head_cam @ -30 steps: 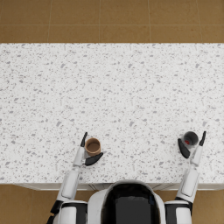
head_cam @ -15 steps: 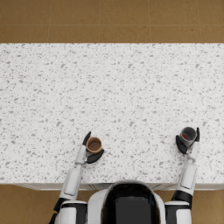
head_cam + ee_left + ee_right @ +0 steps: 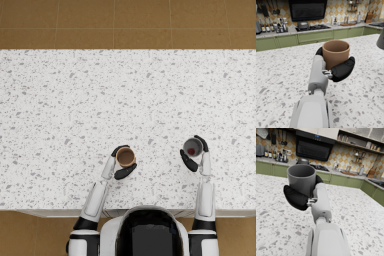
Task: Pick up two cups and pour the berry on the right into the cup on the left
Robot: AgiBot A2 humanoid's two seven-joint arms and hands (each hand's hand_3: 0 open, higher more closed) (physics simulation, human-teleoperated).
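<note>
Above the speckled counter [image 3: 75,110] — brown cup [image 3: 125,157] clasped in left hand [image 3: 121,162], grey cup [image 3: 192,147] — berry [image 3: 191,151] inside — in right hand [image 3: 194,155].

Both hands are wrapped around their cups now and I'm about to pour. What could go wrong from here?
1. The brown cup and the grey cup stand well apart, so tipping before they meet would likely drop the berry on the counter.
2. The left hand and right hand grip each cup from the sides only; either could slip when tilted.
3. The brown cup's mouth is only about as wide as the grey cup's, so a misaligned pour might miss.
</note>
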